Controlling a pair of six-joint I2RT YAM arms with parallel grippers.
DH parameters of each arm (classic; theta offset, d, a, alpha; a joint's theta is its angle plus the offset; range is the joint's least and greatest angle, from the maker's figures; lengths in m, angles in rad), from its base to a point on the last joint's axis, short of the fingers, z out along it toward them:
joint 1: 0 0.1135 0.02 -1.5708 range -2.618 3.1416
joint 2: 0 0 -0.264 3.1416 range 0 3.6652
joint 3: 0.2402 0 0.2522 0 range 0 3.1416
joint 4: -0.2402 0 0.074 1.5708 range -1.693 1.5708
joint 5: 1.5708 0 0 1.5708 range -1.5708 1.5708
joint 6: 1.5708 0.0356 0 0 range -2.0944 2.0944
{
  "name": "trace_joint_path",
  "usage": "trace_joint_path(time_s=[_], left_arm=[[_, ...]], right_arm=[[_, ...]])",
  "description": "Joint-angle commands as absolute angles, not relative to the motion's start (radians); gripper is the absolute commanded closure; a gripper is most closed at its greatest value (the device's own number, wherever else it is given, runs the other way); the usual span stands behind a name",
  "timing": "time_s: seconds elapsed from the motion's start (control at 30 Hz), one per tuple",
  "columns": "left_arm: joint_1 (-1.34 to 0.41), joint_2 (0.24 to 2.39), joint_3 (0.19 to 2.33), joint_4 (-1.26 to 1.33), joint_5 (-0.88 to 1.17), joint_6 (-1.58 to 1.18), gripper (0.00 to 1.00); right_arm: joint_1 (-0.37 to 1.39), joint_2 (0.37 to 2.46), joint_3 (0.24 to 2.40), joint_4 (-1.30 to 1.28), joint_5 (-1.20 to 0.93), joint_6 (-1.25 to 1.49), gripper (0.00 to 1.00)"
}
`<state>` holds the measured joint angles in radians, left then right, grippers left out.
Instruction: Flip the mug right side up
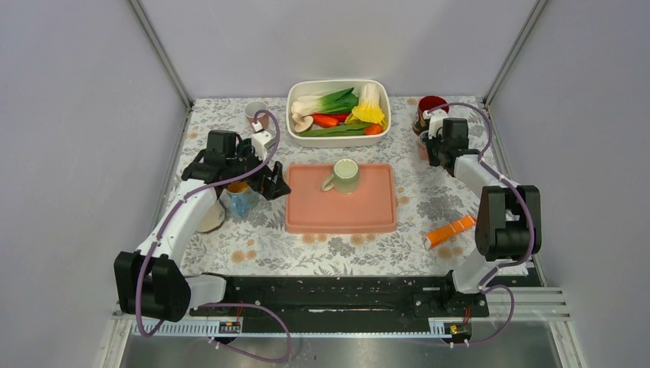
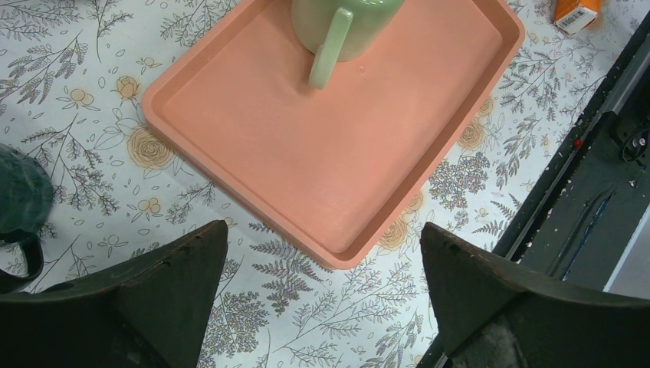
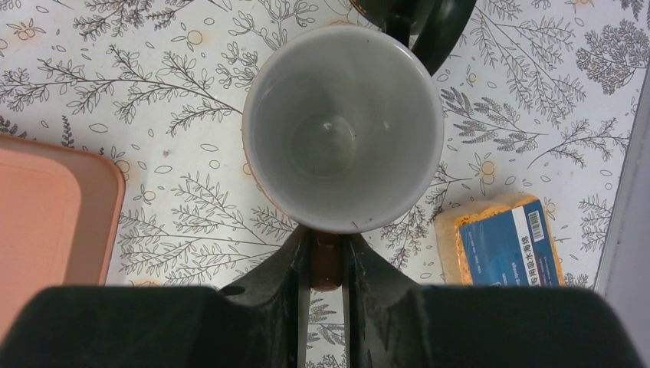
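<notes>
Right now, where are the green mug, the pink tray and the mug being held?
green mug [image 1: 346, 179]: top view, its side.
pink tray [image 1: 341, 213]: top view, its floor.
held mug [image 3: 343, 146]: right wrist view, inside bottom.

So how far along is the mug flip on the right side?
Looks done: the mug faces mouth up, its empty inside showing. In hand: the right fingers are shut on its handle. To do: letting go and backing off; whether it rests on the table is unclear. The left fingers hang open, idle.

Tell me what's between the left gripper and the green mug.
Left wrist view: only floral tablecloth and bare pink tray between left gripper and green mug.
</notes>
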<state>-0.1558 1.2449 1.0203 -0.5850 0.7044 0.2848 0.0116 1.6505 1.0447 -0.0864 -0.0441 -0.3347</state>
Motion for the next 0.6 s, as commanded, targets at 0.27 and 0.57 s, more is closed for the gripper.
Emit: trace_joint_path(time_s=[0.27, 0.57], left_arm=[[-0.148, 1.235, 1.017, -0.568, 0.743, 0.304, 0.01], [-0.147, 1.235, 1.016, -0.569, 0.746, 0.303, 0.01]], right_arm=[[0.007, 1.707, 1.171, -0.185, -0.034, -0.386, 1.0], [-0.034, 1.728, 1.182, -0.21, -0.006, -0.395, 1.0]])
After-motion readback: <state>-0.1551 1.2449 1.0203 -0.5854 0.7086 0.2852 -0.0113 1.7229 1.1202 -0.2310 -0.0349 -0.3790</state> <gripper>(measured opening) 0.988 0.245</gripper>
